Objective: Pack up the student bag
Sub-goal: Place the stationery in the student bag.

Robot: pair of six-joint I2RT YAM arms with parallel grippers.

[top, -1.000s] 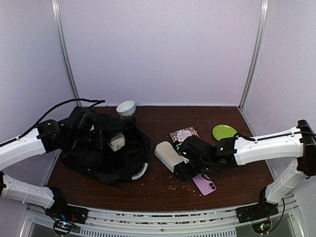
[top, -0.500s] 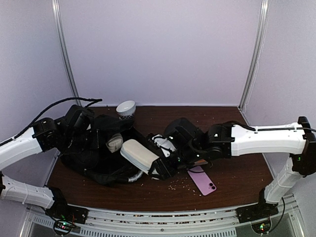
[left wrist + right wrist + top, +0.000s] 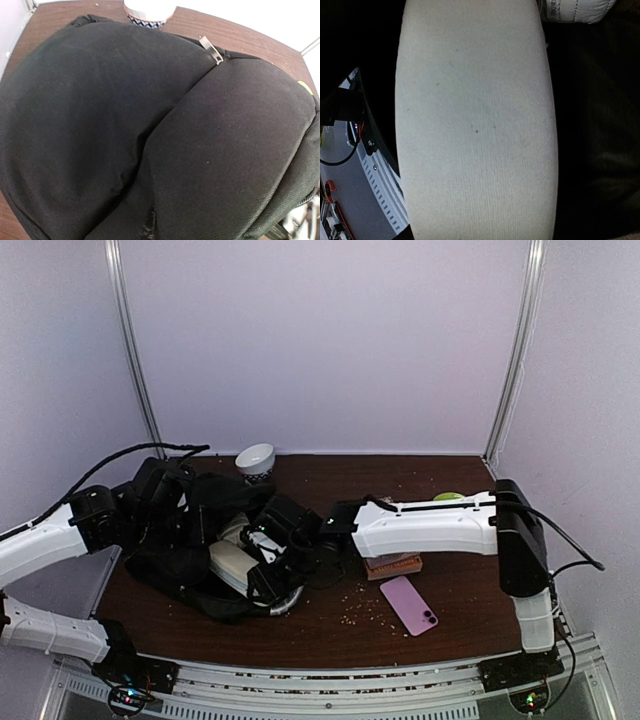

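Nearest, a purple phone (image 3: 410, 605) lies flat on the brown table (image 3: 470, 630) among scattered crumbs (image 3: 352, 608). Behind it the right arm (image 3: 420, 530) stretches leftward over a brown book (image 3: 395, 567), covering most of it. The right gripper (image 3: 262, 570) clamps a cream case (image 3: 228, 562) in the mouth of the student bag (image 3: 190, 575), a black heap on the table's left. The left gripper (image 3: 160, 502) is closed at the bag's far rim; whether it pinches fabric is hidden. A green plate (image 3: 447, 497) peeks over the arm, and a white bowl (image 3: 256, 458) stands just beyond the bag.

Lab booth: white panels (image 3: 320, 340), aluminium posts (image 3: 133, 350)
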